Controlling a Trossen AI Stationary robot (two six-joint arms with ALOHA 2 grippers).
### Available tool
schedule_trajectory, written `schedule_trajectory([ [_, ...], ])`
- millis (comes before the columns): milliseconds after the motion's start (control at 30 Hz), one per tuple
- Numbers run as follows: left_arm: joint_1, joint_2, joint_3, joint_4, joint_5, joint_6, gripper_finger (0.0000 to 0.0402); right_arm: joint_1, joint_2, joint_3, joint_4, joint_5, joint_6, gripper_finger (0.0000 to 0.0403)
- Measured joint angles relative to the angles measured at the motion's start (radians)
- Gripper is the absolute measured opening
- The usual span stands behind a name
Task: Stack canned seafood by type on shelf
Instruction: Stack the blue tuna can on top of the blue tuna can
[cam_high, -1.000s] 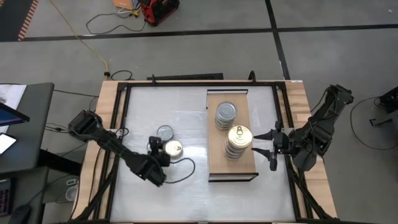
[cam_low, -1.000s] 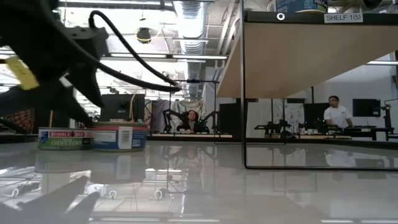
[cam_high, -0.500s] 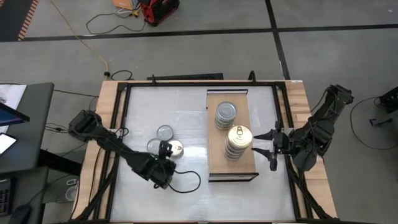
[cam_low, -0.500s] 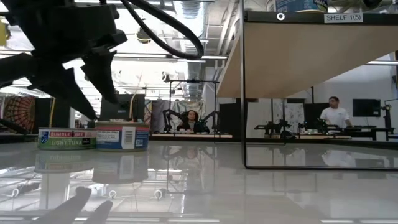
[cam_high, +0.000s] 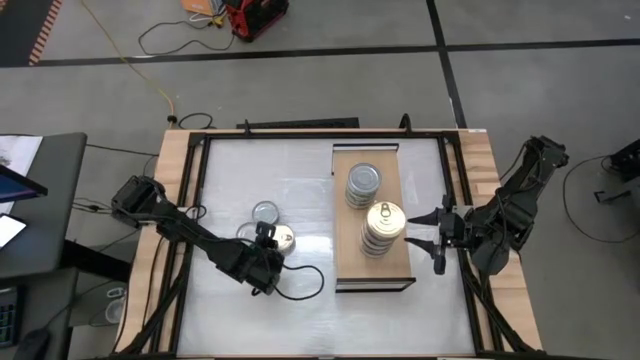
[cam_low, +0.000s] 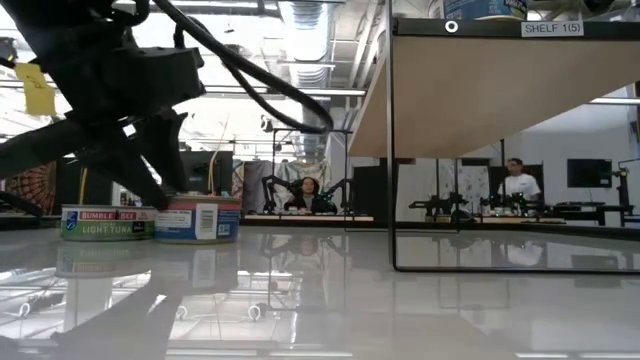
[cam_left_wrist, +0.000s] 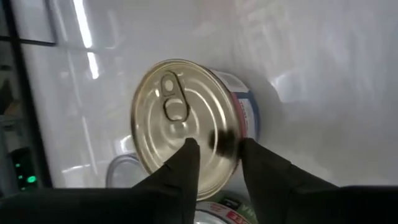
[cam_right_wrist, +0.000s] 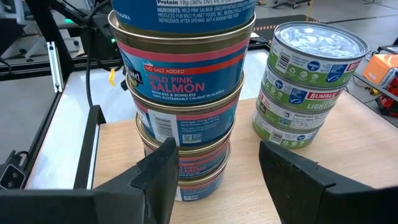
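A robotics lab or workshop. Beyond the worktop (cam_low: 400, 300) run exposed ceiling ducts (cam_low: 300, 20) and strip lights, other robot arm rigs (cam_low: 300, 190) and benches with monitors (cam_low: 588, 172). A person (cam_low: 516, 183) stands far beyond the shelf; the floor (cam_high: 300, 80) is bare concrete.

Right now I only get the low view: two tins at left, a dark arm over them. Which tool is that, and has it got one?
Observer: The left tool. Its fingers are apart over the gold-lid tin, not around it.
Operator: And the other tin?
Observer: The silver-lid tin sits close beside it, clear of the tool.
Operator: What's on the shelf?
Observer: The shelf holds two stacks: a silver stack and a gold stack.
Operator: Right tool?
Observer: The right tool is open and empty, at the shelf's edge beside the gold stack.
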Motion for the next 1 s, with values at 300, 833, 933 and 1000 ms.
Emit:
schedule_trajectory([
  [300, -0.001, 0.0, 0.0, 0.002, 0.035, -0.054, 0.0007, 0.0, 0.0, 0.0, 0.001, 0.0, 0.0, 0.0246],
  [833, 0.017, 0.0, 0.0, 0.027, 0.079, -0.016, 0.0051, -0.002, 0.0, 0.0, 0.005, 0.0, -0.007, 0.0246],
  [933, 0.025, 0.0, 0.001, 0.029, 0.095, -0.043, 0.0036, -0.002, 0.0, 0.0, 0.007, 0.0, -0.007, 0.0246],
  [1000, 0.024, 0.014, 0.003, 0.029, 0.096, -0.061, 0.0014, -0.002, 0.0, 0.0, 0.008, 0.0, -0.007, 0.0246],
])
